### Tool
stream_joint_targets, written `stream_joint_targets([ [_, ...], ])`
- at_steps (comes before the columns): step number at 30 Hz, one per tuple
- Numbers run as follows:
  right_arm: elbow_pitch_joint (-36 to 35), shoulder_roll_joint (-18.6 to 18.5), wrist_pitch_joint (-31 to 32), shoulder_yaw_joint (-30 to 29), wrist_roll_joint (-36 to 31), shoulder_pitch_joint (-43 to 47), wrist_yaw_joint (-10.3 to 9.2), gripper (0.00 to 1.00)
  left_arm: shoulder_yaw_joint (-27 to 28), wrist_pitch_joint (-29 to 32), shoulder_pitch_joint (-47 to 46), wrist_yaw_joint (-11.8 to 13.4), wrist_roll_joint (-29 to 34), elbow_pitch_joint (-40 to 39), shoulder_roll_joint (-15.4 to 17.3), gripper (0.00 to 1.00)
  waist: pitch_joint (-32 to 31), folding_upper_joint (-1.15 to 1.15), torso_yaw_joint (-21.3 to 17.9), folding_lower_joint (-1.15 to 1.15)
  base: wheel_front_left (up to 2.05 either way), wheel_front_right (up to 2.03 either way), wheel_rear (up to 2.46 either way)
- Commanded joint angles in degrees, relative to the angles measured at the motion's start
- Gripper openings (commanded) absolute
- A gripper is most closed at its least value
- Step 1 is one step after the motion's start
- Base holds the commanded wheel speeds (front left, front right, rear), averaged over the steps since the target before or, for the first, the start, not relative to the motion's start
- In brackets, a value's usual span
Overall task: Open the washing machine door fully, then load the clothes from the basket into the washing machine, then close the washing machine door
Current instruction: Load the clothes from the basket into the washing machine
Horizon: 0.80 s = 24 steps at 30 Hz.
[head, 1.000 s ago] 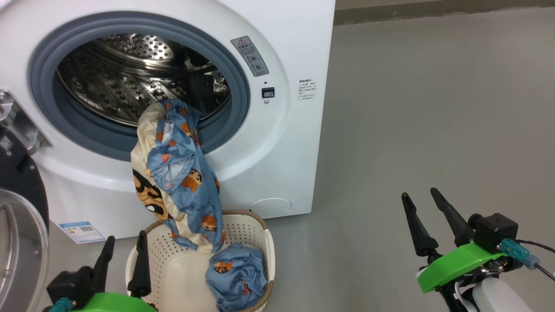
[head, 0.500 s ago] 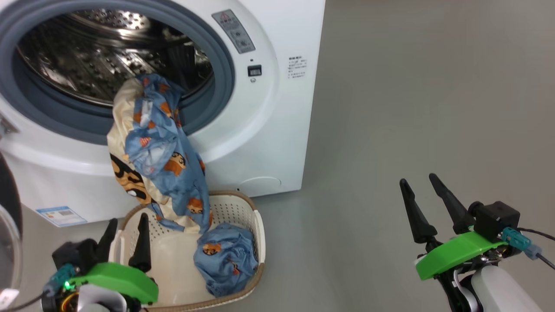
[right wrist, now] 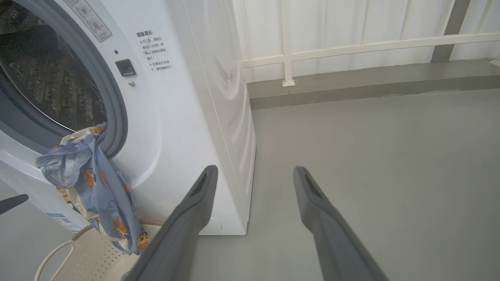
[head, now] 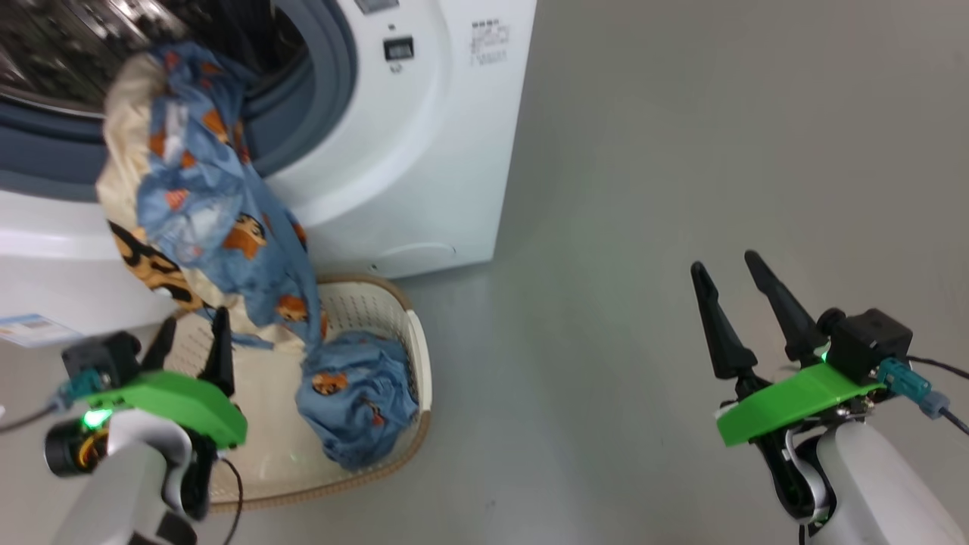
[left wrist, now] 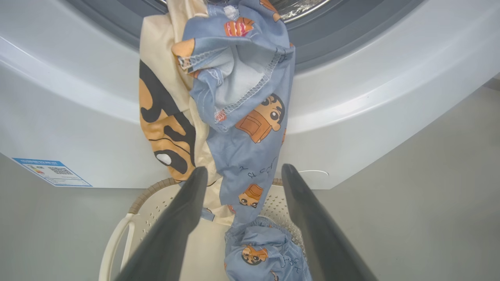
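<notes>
The washing machine point(head: 424, 151) stands with its mouth open; the washing machine door is out of view. Blue printed and cream clothes point(head: 204, 204) hang over the grey seal point(head: 333, 91) down into the basket point(head: 420, 356). A blue bundle point(head: 356, 397) lies inside it. My left gripper point(head: 189, 333) is open over the basket's near left side, just short of the hanging clothes point(left wrist: 242, 128), which show between its fingers point(left wrist: 179, 218). My right gripper point(head: 730, 284) is open and empty above the floor, well right of the machine point(right wrist: 187, 117).
Grey floor point(head: 681, 151) stretches to the right of the machine. A low kerb point(right wrist: 351, 82) with a white railing runs behind it. A blue label point(head: 30, 329) is stuck low on the machine's front.
The head camera has swung down and to the right, so the machine and basket slide up and left in the picture. The clothes hang as before; both grippers stay open.
</notes>
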Motion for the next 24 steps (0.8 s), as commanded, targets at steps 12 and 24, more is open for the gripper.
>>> stream_joint_targets([
  [12, -3.6, 0.9, -0.5, 0.4, -2.3, -4.4, 0.25, 1.0, -0.7, 1.8, -13.8, -2.1, -0.3, 12.9, 2.0, 1.0, 12.2, 0.0, -3.4, -0.01, 0.0, 0.0, 0.0],
  [24, -5.0, 2.0, -0.5, -0.2, -3.4, -5.8, 0.25, 1.0, -2.5, 1.9, -21.2, -2.6, -1.6, 18.0, 2.4, 1.0, 18.0, 0.0, -5.7, -0.01, 0.0, 0.0, 0.0],
])
